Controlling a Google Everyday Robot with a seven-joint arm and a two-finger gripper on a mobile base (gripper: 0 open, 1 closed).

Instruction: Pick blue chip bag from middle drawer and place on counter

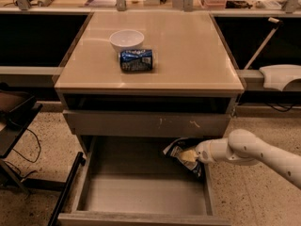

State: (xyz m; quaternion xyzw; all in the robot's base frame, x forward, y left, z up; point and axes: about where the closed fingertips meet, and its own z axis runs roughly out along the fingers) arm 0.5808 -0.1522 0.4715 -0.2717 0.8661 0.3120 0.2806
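The blue chip bag (178, 150) is a crinkled dark-blue foil bag with white print. It hangs over the right rear part of the open middle drawer (141, 192), just below the grey drawer front. My gripper (189, 156) reaches in from the right on a white arm and is shut on the bag, holding it above the drawer floor. The beige counter (188, 55) is above, at the top of the cabinet.
A white bowl (126, 39) and a blue soda can (136, 60) lying on its side sit on the left half of the counter. A shut grey drawer front (146, 124) with pale scratches is above the open drawer. A dark cart (14, 121) stands at the left.
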